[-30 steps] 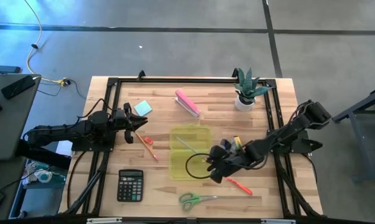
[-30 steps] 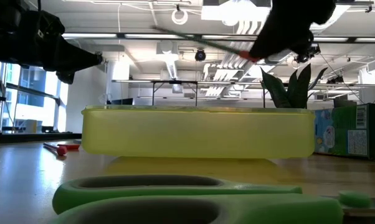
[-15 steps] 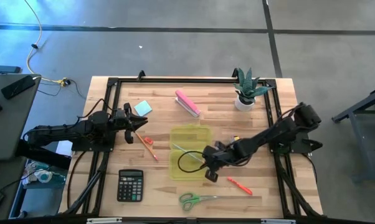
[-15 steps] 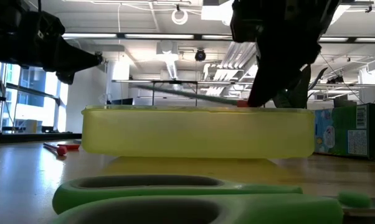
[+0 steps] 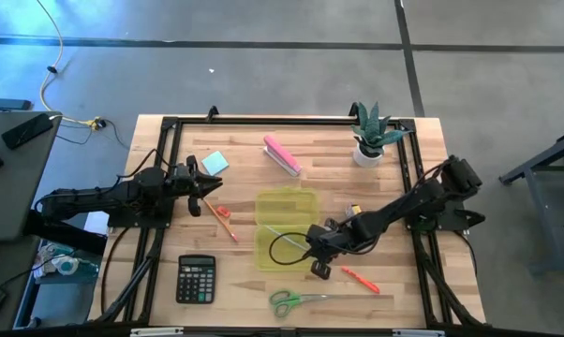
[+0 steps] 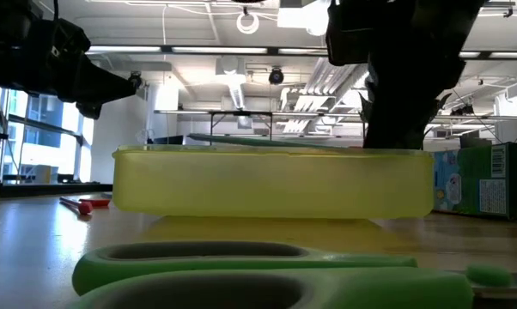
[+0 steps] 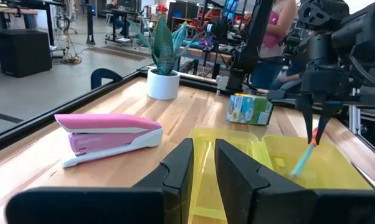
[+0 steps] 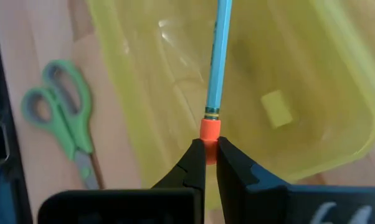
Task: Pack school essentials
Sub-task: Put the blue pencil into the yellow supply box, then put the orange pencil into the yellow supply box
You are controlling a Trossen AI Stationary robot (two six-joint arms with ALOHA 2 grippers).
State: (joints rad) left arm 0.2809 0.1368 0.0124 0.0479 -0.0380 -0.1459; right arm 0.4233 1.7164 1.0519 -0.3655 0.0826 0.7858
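Observation:
A blue pencil point(image 8: 217, 56) with an orange eraser end is in my right gripper point(image 8: 210, 152), which is shut on it over the near right part of the yellow tray point(image 5: 284, 201). The pencil point(image 5: 282, 231) is nearly level over the tray. Green-handled scissors point(image 5: 296, 300) lie flat near the front edge, and an orange-red pen point(image 5: 360, 279) lies right of the tray. An orange pencil point(image 5: 221, 217), a light-blue note pad point(image 5: 215, 163) and a crayon box point(image 7: 250, 109) lie on the table. My left gripper point(image 7: 203, 155) waits at the table's left, slightly open on nothing. My right gripper pinches the pencil's orange eraser end point(image 8: 210, 132) between its two fingertips point(image 8: 197, 163). The fingers slant down from the table's right and point steeply across the pencil. The pencil point(image 7: 303, 158) sticks out sideways from them, its free end just above the tray's rim.
A black calculator point(image 5: 196, 279) lies at the near left and a pink stapler point(image 5: 282, 155) behind the tray. A potted plant point(image 5: 369, 139) stands at the far right. A black cable loop point(image 5: 282, 249) hangs by my right gripper over the tray.
My right gripper has gone down and toward the table's left, over the tray, and has tipped. The pencil, held slanting above the tray's rim a second ago, has come down with its free end still just above the rim.

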